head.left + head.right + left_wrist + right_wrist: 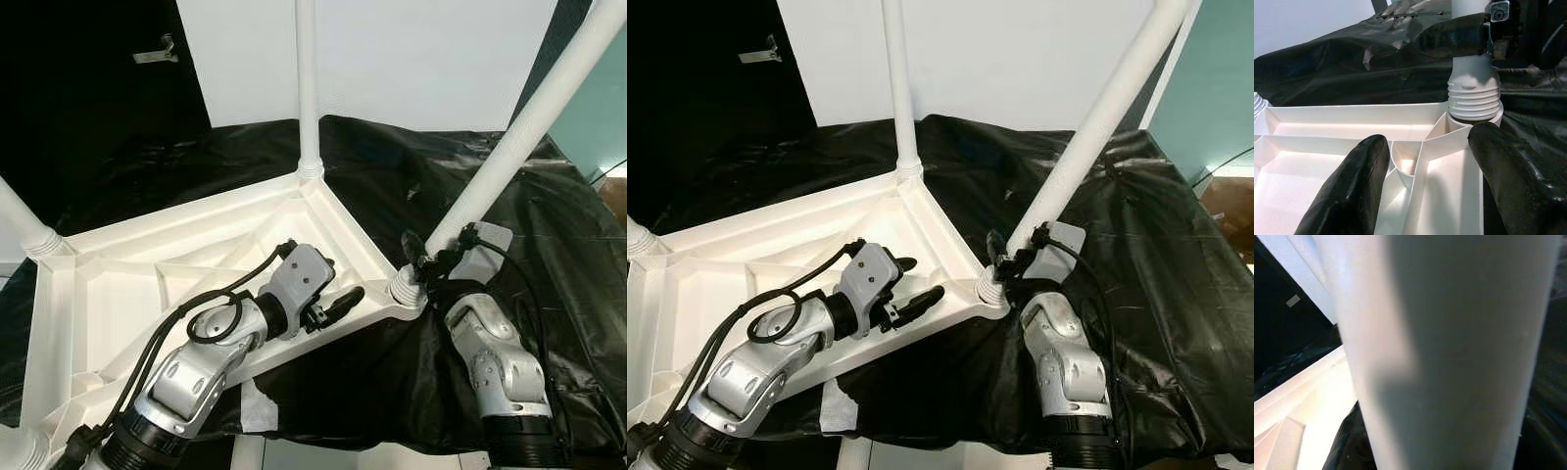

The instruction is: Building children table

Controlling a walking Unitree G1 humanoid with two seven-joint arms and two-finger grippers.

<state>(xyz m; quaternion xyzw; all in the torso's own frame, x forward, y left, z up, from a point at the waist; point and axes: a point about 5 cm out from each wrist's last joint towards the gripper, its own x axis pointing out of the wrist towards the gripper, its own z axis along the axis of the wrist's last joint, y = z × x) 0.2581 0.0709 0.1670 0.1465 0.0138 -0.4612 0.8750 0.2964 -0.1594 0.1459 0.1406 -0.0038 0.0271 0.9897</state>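
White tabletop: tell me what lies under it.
Under the upside-down white tabletop a crinkled black sheet spreads out past its edges. Whatever supports the sheet is hidden. The left gripper hovers over the tabletop's ribbed underside.

The near table leg [1449, 352] is a blurred white mass in the right wrist view, its top runs past the frame edge in the eye views, and the right end effector [423, 257] fingers seem closed around it.

Left pincer [331, 302] spread (right [423, 257] seemingly clamped).
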